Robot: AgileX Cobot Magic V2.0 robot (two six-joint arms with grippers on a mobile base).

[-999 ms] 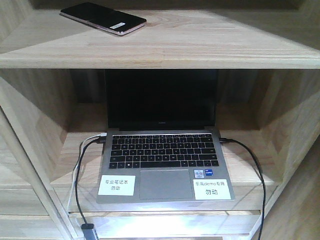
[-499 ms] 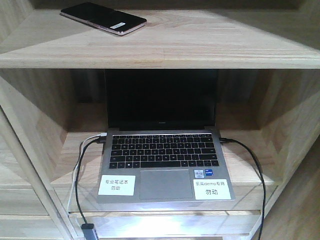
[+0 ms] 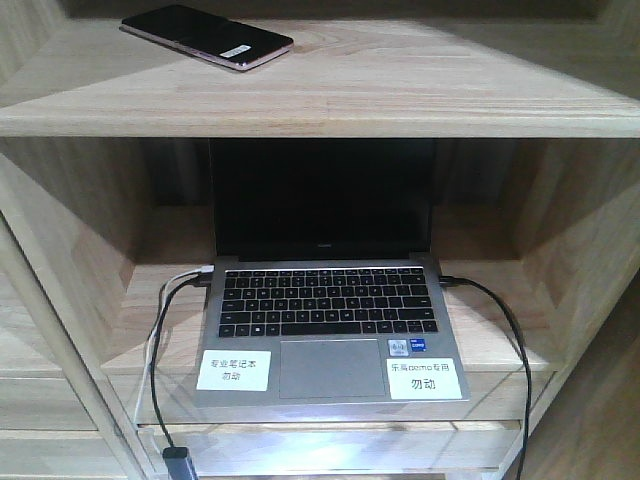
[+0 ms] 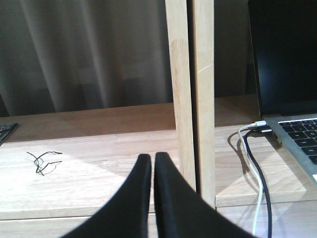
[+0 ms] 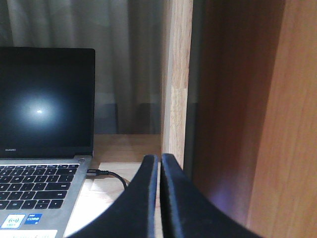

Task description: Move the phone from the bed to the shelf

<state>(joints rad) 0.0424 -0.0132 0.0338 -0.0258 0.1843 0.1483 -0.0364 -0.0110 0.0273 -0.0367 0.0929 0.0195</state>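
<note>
The black phone (image 3: 206, 36), with its white sticker and pinkish edge, lies flat on the upper board of the light wooden shelf (image 3: 420, 95), at the left. No gripper touches it. My left gripper (image 4: 152, 159) is shut with nothing in it, low in front of a wooden upright (image 4: 190, 99) of the shelf. My right gripper (image 5: 159, 159) is also shut and empty, beside the right-hand upright (image 5: 176, 79). The bed is out of view.
An open grey laptop (image 3: 330, 320) with a dark screen fills the lower compartment, with cables (image 3: 160, 350) plugged in on both sides. The left wrist view has the laptop corner (image 4: 297, 134), its cables (image 4: 257, 168) and a bent wire piece (image 4: 44, 161) on the board.
</note>
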